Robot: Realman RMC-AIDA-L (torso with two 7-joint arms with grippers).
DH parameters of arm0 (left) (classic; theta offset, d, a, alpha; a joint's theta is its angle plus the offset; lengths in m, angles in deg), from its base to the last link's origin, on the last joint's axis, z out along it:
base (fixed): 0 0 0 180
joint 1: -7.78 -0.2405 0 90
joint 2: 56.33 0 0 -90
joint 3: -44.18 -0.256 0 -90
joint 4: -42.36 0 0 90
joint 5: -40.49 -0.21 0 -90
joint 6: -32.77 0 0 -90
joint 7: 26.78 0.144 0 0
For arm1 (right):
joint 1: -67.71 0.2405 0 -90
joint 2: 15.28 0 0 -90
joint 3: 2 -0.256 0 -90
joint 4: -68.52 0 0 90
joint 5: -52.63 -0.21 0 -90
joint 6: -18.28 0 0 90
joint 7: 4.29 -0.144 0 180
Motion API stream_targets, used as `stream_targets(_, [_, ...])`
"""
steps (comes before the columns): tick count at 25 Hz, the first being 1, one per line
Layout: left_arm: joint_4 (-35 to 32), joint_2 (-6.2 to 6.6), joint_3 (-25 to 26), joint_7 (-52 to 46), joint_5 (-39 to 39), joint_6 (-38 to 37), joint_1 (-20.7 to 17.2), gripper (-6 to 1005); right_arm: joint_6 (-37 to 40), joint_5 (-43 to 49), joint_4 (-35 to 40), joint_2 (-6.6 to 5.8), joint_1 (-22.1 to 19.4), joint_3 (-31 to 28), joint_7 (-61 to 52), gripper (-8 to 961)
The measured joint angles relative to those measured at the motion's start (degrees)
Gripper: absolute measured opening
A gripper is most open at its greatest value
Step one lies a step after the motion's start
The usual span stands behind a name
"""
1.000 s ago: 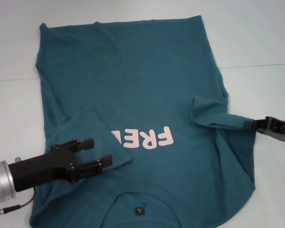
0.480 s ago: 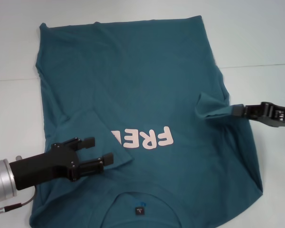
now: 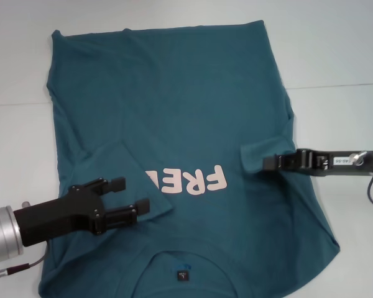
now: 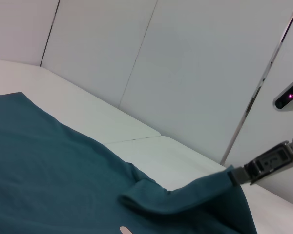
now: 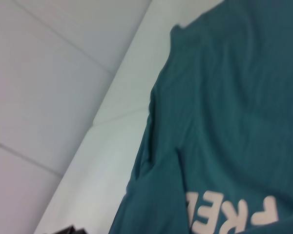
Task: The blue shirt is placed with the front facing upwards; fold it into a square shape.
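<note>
The blue shirt [image 3: 180,143] is spread front-up on the white counter [image 3: 336,56], collar and neck tag [image 3: 183,274] nearest the robot, hem at the far edge. Both sleeves look brought inward, prob. to narrow the shape toward a square.

Nearest, the left end effector [image 3: 127,197] is held low over the near-left part of the shirt, w/ its arm reaching in from the near-left corner. Its jaws are parted and nothing is gripped; the folded-in left sleeve [image 3: 121,171] lies flat below, covering the end of the "FREE!" lettering [image 3: 189,180].

Farther out, the right end effector [image 3: 270,162] is stretched horizontally from the right edge, closed on the right sleeve [image 3: 256,155], which is lifted off the body fabric and carried toward the shirt's middle. In the left wrist view the sleeve [image 4: 185,195] is seen drawn taut up to the fingertips.
</note>
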Motion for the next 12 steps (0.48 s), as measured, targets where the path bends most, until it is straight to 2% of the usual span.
stream_targets(6, [0.0,0.0,0.0,-0.1,0.0,0.1,0.0,886,0.3,0.0,-0.8,0.26,0.8,4.6,0.6,22])
stream_targets(9, [0.0,0.0,0.0,-0.1,0.0,0.1,0.0,886,1.2,-0.7,-0.5,0.3,0.7,4.6,1.5,24])
stream_targets(12, [0.0,0.0,0.0,-0.1,0.0,0.2,0.0,886,2.4,-2.7,-0.3,0.02,0.2,4.4,2.3,156])
